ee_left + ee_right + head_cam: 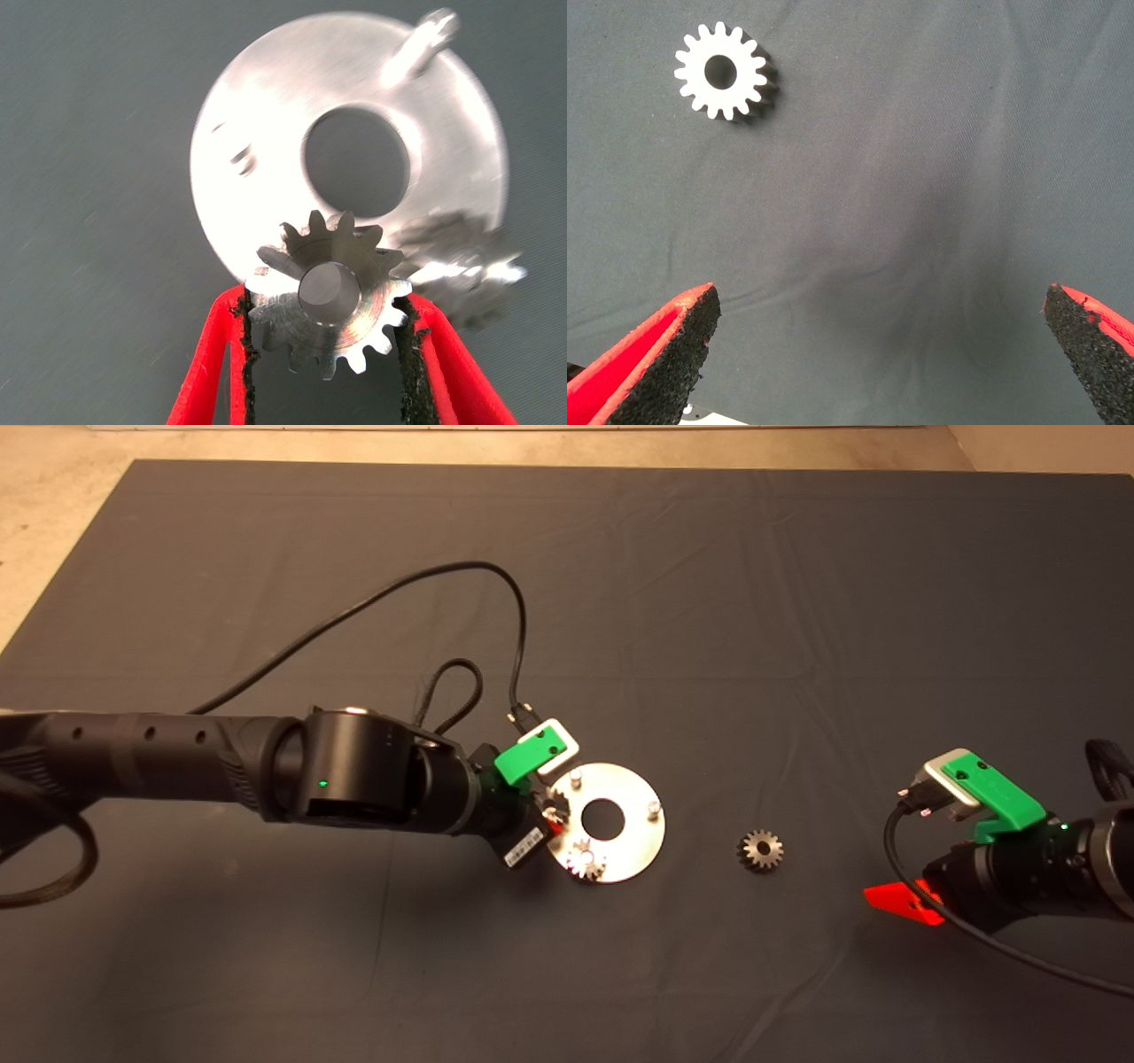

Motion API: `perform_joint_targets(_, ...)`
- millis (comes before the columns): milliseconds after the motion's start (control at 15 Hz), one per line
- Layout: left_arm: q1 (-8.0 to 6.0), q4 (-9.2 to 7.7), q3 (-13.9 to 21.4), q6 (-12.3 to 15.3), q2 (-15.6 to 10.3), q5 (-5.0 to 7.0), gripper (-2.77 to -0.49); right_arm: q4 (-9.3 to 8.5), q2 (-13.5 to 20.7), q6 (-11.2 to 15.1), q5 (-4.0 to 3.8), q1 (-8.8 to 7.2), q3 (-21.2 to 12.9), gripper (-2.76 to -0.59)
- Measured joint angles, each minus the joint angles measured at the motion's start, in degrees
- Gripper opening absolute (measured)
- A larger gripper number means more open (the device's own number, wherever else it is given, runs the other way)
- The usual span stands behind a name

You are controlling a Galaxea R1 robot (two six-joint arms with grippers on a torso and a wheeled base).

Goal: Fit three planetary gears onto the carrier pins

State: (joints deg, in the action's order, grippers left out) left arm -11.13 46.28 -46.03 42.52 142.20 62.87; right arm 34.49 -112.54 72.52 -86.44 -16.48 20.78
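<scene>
Gripping one gear [330, 305] between left gripper [328, 323] pads, hovering at carrier plate [625, 790] edge. Sitting on plate: second gear [586, 859]; two pins [576, 779] bare. Idling splayed wide above mat: right gripper [873, 350], third gear [760, 850] lying apart.

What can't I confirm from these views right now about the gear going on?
- Whether the held gear will seat fully on its pin: both free pins are still bare in the left wrist view and in the head view.
- The installed gear: blurred in the left wrist view, tiny in the head view, so its seating is unclear.
- The round plate: its near edge is hidden behind the held gear.
</scene>
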Motion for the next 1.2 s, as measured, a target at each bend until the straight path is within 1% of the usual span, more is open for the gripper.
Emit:
perform_joint_targets(67, -0.06, 0.02, 0.0, 0.0, 0.38, -0.11, -2.5, -0.02, 0.02, 0.0, 0.17, 0.0, 0.0, -0.63)
perform_joint_targets(133, -0.42, -0.05, 0.0, 0.0, 0.35, -0.11, -2.5, 0.0, 0.04, 0.0, 0.2, 0.01, 0.0, -0.63)
perform_joint_targets(267, -1.43, 0.02, -0.02, 0.0, 0.31, 0.28, -2.5, 0.01, 0.0, 0.05, 0.37, 0.02, 0.0, -0.63)
perform_joint_targets(333, -1.6, 0.0, -0.02, 0.0, 0.3, 0.69, -2.5, -0.02, 0.0, 0.16, 0.54, 0.02, 0.0, -0.63)
perform_joint_targets(667, -1.62, 0.02, -1.51, 0.0, 0.19, 1.0, -2.5, 0.0, 0.0, 0.16, 0.56, 0.02, 0.0, -0.63)
perform_joint_targets(867, -1.6, 0.06, -3.7, -0.36, 1.45, 1.02, -2.5, 0.0, 0.02, 0.16, 0.56, 0.02, 0.0, -0.63)
perform_joint_targets(933, -1.62, 0.11, -3.91, -1.16, 1.79, 1.0, -2.5, -0.01, 0.02, 0.16, 0.56, 0.02, 0.0, -0.63)
perform_joint_targets(1067, -1.61, 0.06, -4.04, -1.29, 1.97, 0.55, -2.5, -0.02, 0.02, 0.16, 0.54, 0.02, 0.0, -0.63)
perform_joint_targets(1200, -1.6, 0.05, -4.52, -1.29, 2.19, 0.63, -2.5, 0.0, 0.02, 0.16, 0.56, 0.02, 0.0, -0.63)
